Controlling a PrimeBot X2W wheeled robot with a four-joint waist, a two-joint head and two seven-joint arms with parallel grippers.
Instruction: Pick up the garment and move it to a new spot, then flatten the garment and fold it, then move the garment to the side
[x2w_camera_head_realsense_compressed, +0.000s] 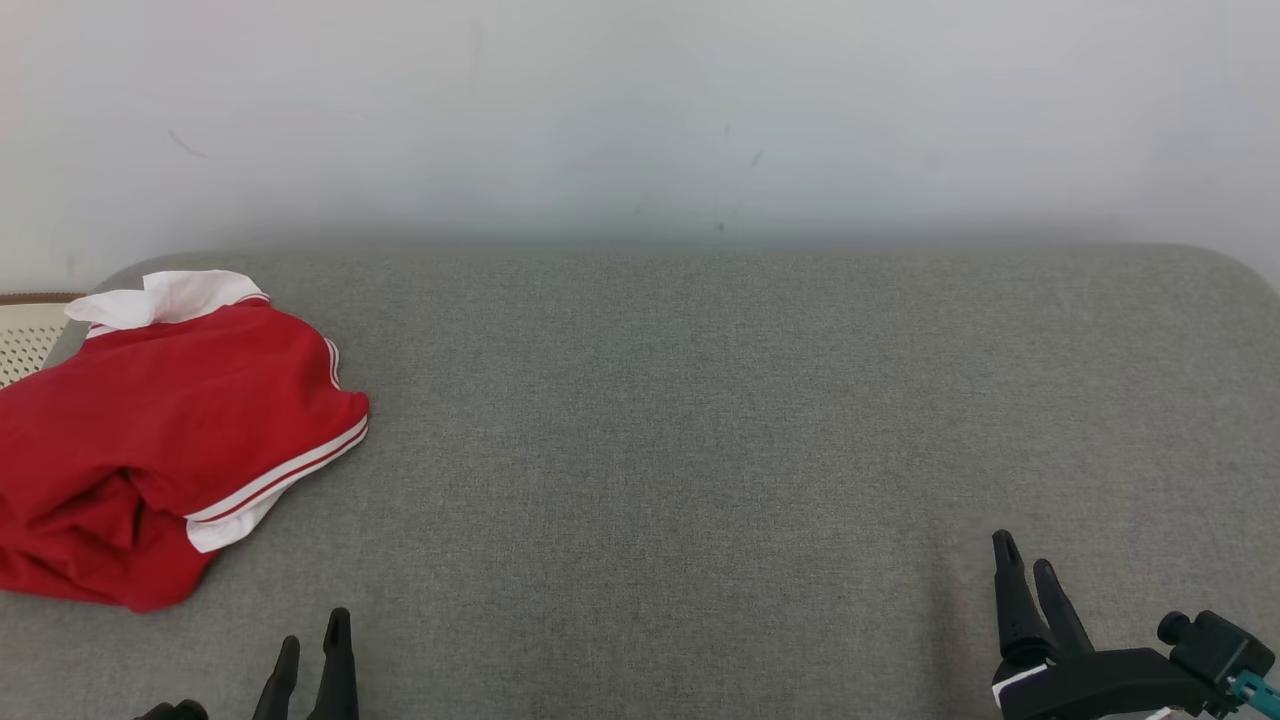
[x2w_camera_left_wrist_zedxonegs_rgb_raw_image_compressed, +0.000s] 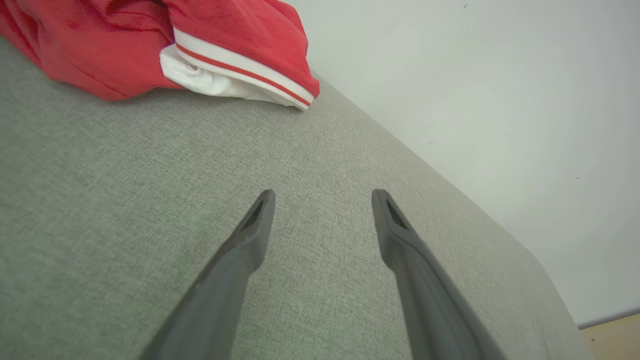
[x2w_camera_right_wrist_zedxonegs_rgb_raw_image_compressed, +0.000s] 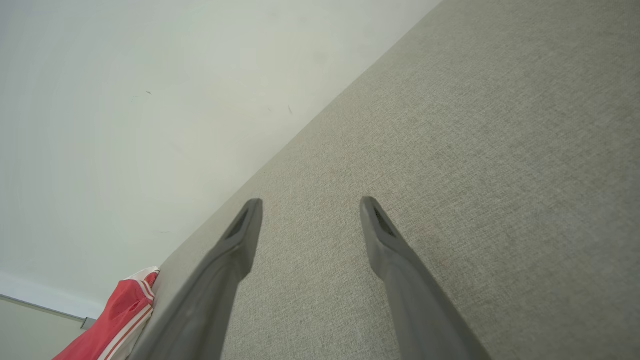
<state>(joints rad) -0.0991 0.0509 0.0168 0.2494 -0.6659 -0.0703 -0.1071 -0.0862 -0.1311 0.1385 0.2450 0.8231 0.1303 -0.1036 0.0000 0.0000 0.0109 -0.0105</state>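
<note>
Surface: we see a grey woven pad (x2w_camera_head_realsense_compressed: 700, 450) with rounded far corners, running wide across the head view.
Room: a plain pale wall (x2w_camera_head_realsense_compressed: 640, 120) rises right behind it; a tan floor (x2w_camera_left_wrist_zedxonegs_rgb_raw_image_compressed: 615, 335) shows past its end.
Garment: the red garment (x2w_camera_head_realsense_compressed: 170, 430), with white collar and striped trim, lies bunched at the pad's far left.
Nearby: a cream perforated thing (x2w_camera_head_realsense_compressed: 25, 335) sits behind the garment; we cannot tell what it is.
Left gripper: the left gripper (x2w_camera_head_realsense_compressed: 314, 628) is low at the near edge, fingers spread, empty, near the garment but apart.
Right gripper: the right gripper (x2w_camera_head_realsense_compressed: 1023, 552) is spread too, empty, well apart from the garment.
Between: grey weave separates the left gripper from the garment.
</note>
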